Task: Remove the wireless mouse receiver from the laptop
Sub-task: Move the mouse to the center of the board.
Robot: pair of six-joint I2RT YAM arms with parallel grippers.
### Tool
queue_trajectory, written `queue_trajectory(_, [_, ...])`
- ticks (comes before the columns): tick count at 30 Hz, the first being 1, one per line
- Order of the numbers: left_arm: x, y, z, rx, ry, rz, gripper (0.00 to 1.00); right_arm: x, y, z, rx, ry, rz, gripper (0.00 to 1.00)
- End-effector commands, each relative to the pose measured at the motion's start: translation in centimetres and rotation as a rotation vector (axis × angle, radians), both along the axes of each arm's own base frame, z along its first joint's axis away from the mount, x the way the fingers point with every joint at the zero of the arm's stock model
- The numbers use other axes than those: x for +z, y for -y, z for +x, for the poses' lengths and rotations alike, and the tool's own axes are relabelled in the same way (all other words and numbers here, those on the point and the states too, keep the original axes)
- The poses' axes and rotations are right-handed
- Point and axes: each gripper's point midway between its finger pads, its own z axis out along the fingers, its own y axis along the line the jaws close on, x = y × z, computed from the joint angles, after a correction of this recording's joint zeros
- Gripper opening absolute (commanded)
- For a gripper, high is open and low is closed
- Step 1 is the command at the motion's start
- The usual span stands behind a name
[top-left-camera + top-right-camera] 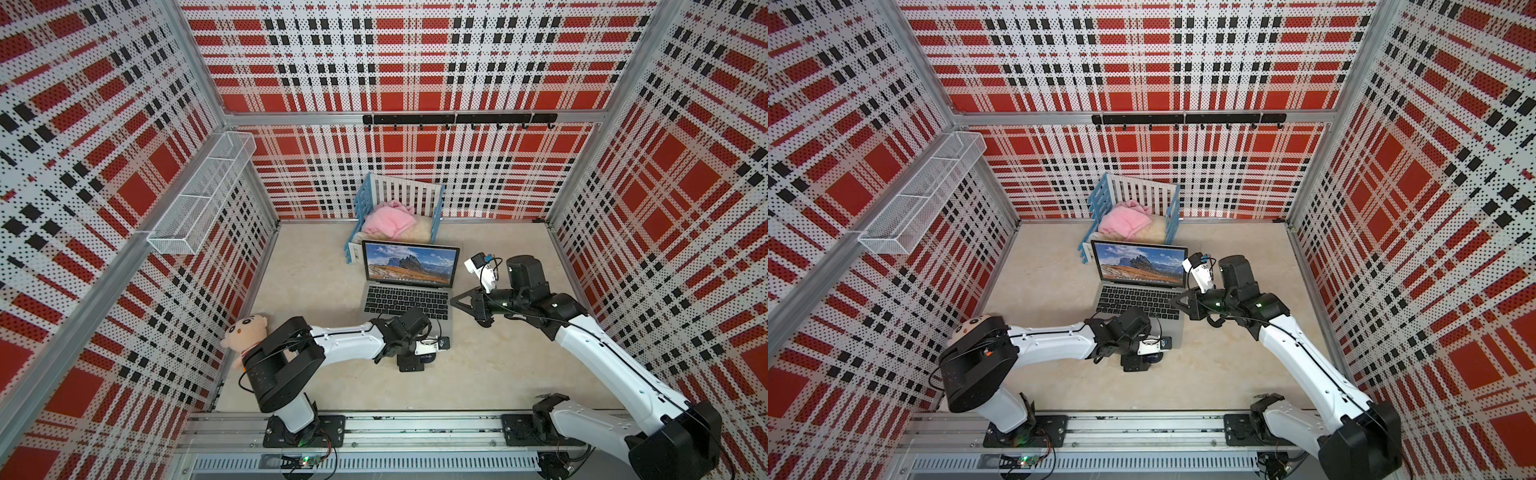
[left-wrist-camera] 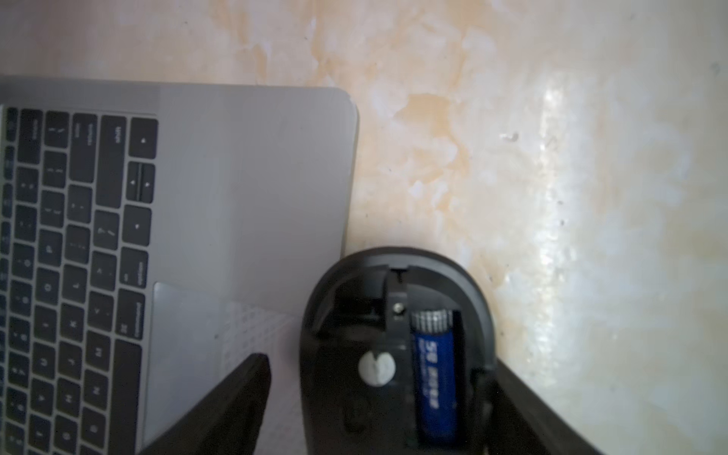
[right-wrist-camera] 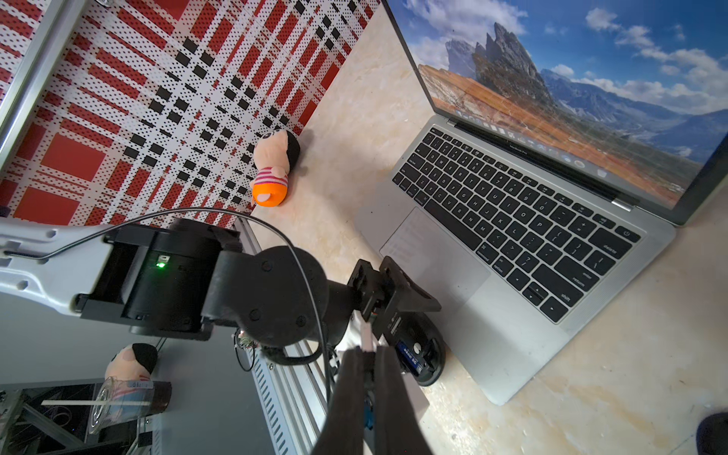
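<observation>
The laptop (image 1: 409, 297) (image 1: 1142, 296) (image 3: 508, 220) lies open mid-table, a mountain scene on its screen. A black mouse (image 2: 346, 398) (image 3: 431, 356) rests upside down by its near right corner (image 2: 275, 165), battery bay open with a blue cell showing. My left gripper (image 2: 378, 364) (image 1: 415, 362) straddles the mouse: one finger lies against its side, the other stands off with a gap. My right gripper (image 3: 368, 353) (image 1: 456, 298) (image 1: 1174, 300) hovers shut beside the laptop's right edge. The wireless mouse receiver does not show clearly in any view; whether the shut fingers pinch anything I cannot tell.
A plush doll (image 1: 241, 332) (image 3: 275, 169) leans at the left wall. A blue-and-white crib with a pink blanket (image 1: 395, 216) stands right behind the screen. A wire basket (image 1: 199, 199) hangs on the left wall, a hook rail (image 1: 457, 119) on the back wall.
</observation>
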Motion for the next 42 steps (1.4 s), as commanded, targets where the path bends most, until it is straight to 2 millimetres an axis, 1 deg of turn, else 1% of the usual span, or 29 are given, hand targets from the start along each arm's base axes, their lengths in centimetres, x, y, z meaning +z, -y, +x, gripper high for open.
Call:
queue_trajectory(1, [-2.5, -0.9, -2.1, -0.071, -0.116, 0.090, 0.75, 0.3, 0.1, 0.1, -0.014, 0.030, 0.007, 0.00])
queue_trajectory(2, [-2.6, -0.7, -2.3, -0.079, -0.131, 0.090, 0.69, 0.2, 0.1, 0.2, -0.015, 0.027, 0.007, 0.00])
queue_trajectory(4, [-2.8, -0.3, -2.6, -0.085, -0.147, 0.085, 0.64, 0.0, 0.1, 0.3, -0.017, 0.024, 0.006, 0.00])
queue_trajectory(5, [-2.7, 0.0, -2.8, -0.092, -0.152, 0.080, 0.60, -0.1, 0.1, 0.3, -0.017, 0.023, 0.003, 0.00])
queue_trajectory(6, [-2.5, 0.4, -3.0, -0.097, -0.157, 0.070, 0.54, -0.2, 0.2, 0.4, -0.019, 0.023, 0.000, 0.00])
queue_trajectory(7, [-2.4, 0.7, -3.2, -0.102, -0.164, 0.060, 0.51, -0.3, 0.2, 0.4, -0.021, 0.025, -0.004, 0.00])
queue_trajectory(11, [-1.5, 2.7, -3.5, -0.107, -0.170, 0.011, 0.50, -0.2, 1.0, 0.9, -0.046, 0.032, -0.022, 0.00])
queue_trajectory(15, [0.0, 6.0, -4.1, -0.125, -0.194, -0.076, 0.49, 0.3, 3.2, 1.9, -0.118, 0.031, -0.016, 0.00])
queue_trajectory(17, [0.3, 7.1, -4.3, -0.122, -0.211, -0.108, 0.50, 0.5, 3.9, 2.1, -0.136, 0.031, -0.011, 0.00])
queue_trajectory(19, [0.2, 7.6, -4.3, -0.103, -0.229, -0.125, 0.52, 0.6, 3.9, 2.1, -0.139, 0.035, -0.013, 0.00])
queue_trajectory(21, [-0.1, 7.6, -4.3, -0.079, -0.243, -0.132, 0.54, 0.5, 4.0, 2.1, -0.139, 0.031, -0.015, 0.00])
queue_trajectory(23, [-0.4, 7.4, -3.8, -0.024, -0.260, -0.150, 0.59, 0.4, 4.0, 2.1, -0.142, 0.030, -0.019, 0.00])
queue_trajectory(27, [-0.8, 6.8, -2.4, 0.083, -0.275, -0.216, 0.64, 0.2, 3.9, 2.1, -0.140, 0.023, -0.013, 0.00])
queue_trajectory(31, [-1.1, 5.9, -2.0, 0.130, -0.247, -0.284, 0.78, -0.1, 3.9, 2.0, -0.140, 0.011, -0.006, 0.00])
queue_trajectory(38, [-1.7, 4.3, -2.0, 0.176, -0.221, -0.322, 0.78, -0.3, 3.8, 2.1, -0.143, 0.002, 0.006, 0.00])
queue_trajectory(42, [-1.8, 2.9, -2.1, 0.219, -0.174, -0.378, 0.78, -0.6, 3.8, 2.3, -0.156, -0.007, 0.015, 0.00])
